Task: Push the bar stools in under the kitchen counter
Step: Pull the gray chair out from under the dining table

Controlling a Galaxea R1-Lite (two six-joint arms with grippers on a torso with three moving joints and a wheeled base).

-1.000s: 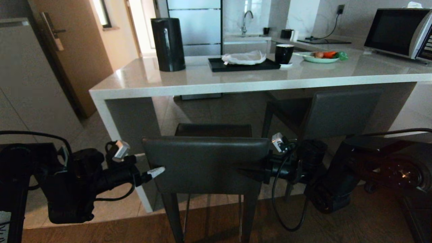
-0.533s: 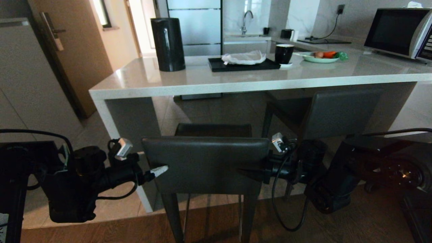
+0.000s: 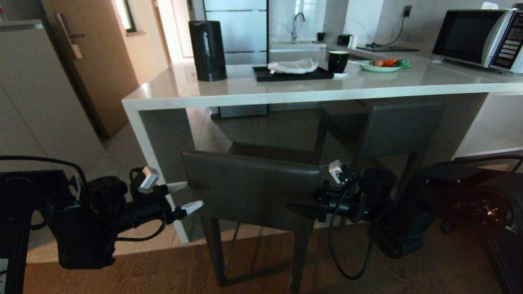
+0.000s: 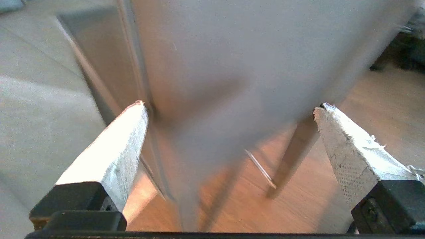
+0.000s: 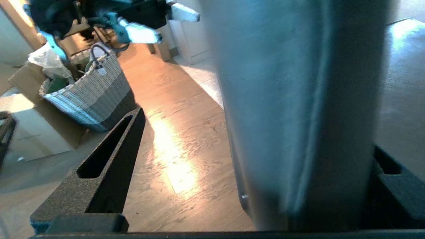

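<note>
Left gripper (image 3: 186,197) sits at the left end of the near bar stool's backrest (image 3: 253,190), white fingers (image 4: 113,149) spread wide with that end between them, gripping nothing; right gripper (image 3: 300,209) is at the backrest's right end, dark fingers (image 5: 109,166) equally wide apart, one behind the backrest, one in front; this near bar stool (image 3: 261,196) stands skewed, mostly outside the kitchen counter (image 3: 286,92), on the wood floor (image 3: 163,273); the far bar stool (image 3: 392,130) stands to the right, tucked under the worktop; up top, a black tray (image 3: 292,73) and a mug (image 3: 338,61).
</note>
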